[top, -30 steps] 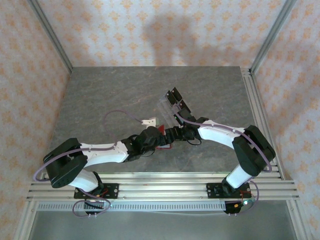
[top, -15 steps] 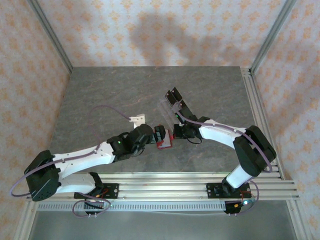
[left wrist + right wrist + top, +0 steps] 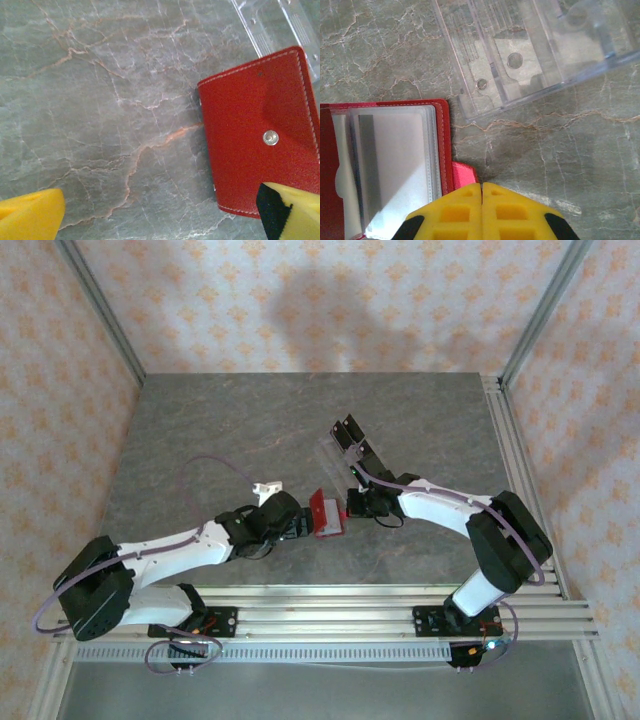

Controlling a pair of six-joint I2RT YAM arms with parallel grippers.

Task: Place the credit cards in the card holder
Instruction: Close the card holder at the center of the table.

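The wallet (image 3: 325, 515) sits mid-table, just near of the clear tray (image 3: 530, 55), with an arm on either side of it. The right gripper (image 3: 481, 200) is clenched, pads pressed together, and it looks to be pinching the wallet's little tab (image 3: 465, 175). From that side the wallet is open, its clear pockets (image 3: 395, 165) facing up. A pale sheet lies in the front pocket, but I can't tell whether that is a card.

The left gripper (image 3: 160, 217) is released, fingers spread wide. One tip overlaps the near corner of the red cover and grips nothing.

I'd judge this as the closing step. Next the left arm has to push the red cover over and fold the wallet shut. The right must keep the wallet from shifting while the cover folds shut.
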